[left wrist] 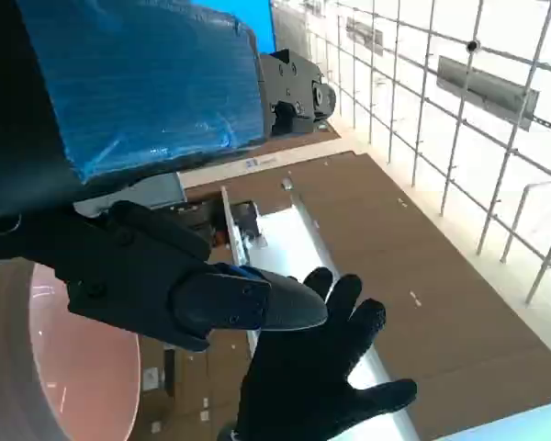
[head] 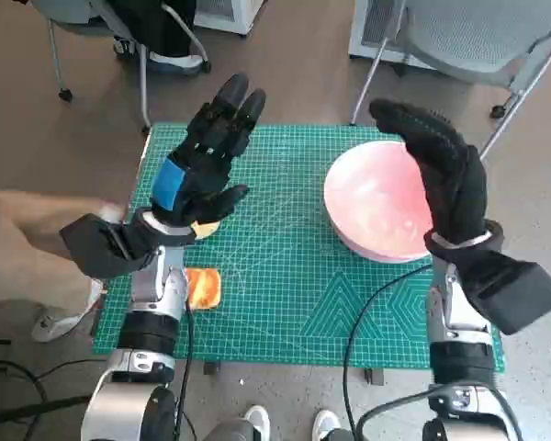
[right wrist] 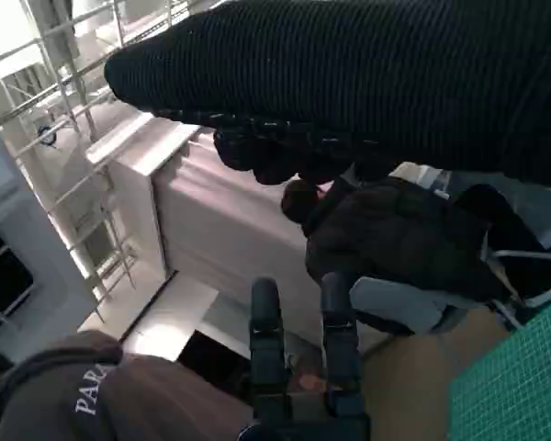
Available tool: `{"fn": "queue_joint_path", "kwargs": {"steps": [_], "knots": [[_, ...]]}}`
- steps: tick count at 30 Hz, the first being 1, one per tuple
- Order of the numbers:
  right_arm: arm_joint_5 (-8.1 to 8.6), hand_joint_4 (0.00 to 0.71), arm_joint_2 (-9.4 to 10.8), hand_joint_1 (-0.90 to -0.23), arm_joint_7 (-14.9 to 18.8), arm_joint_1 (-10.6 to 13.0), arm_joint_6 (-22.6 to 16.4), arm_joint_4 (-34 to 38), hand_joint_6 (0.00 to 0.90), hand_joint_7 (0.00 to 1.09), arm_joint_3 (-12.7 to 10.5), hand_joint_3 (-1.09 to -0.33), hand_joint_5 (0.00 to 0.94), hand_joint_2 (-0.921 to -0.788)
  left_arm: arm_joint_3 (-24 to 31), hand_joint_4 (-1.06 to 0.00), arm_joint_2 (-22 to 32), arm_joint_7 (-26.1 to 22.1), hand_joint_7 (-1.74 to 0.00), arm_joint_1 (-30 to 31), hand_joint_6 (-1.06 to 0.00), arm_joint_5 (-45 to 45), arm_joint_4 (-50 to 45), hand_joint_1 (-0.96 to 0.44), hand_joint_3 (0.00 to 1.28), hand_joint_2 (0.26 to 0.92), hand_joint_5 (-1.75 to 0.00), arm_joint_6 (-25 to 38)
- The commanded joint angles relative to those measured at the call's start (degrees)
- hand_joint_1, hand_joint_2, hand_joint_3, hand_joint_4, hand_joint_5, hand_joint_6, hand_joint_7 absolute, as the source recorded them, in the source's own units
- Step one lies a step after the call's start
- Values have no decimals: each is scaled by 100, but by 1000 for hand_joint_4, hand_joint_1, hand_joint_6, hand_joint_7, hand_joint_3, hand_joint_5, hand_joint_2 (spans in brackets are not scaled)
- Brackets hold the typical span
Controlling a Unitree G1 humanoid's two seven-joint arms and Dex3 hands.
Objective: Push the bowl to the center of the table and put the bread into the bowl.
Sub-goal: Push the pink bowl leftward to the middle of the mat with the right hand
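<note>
Pink round bowl under the gloved right hand, fingers spread, empty; blue-taped left hand wide above golden bread.

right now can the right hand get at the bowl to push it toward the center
Probably yes. The right hand is raised, fingers spread, over the right side of the pink bowl, holding nothing. Nothing lies between them, and the green mat just to the bowl's left is bare, up to the bread.

White capital letters reading "PAR" show on the brown garment of a person, at about seven o'clock in the right wrist view; the word runs on out of sight. Small labels on the brown wall panels in the left wrist view are too small to read.
</note>
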Motion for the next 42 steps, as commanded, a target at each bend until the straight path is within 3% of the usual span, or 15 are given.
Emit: {"fn": "queue_joint_path", "kwargs": {"steps": [1,11,37,42], "knots": [[61,160,-69,-685,55,78,116,44,18,491,-34,-790,0,-921,38,-33,16,-97,-20,-130,-165,-99,0,-576,252,921,-4,94],[102,164,-80,-678,80,70,148,38,24,481,-42,-779,2,-921,36,-65,8,-158,-29,-129,-194,-122,-90,-370,47,898,-7,217],[131,178,-113,-681,54,182,228,-114,41,455,-45,-752,6,-921,-5,-114,8,164,-47,-68,-256,143,-66,-415,9,889,-9,-183],[153,175,-217,-684,34,183,205,-60,43,450,-138,-750,3,-921,-29,-118,-3,197,-46,-49,-259,157,-60,-431,9,894,-8,-211]]}}
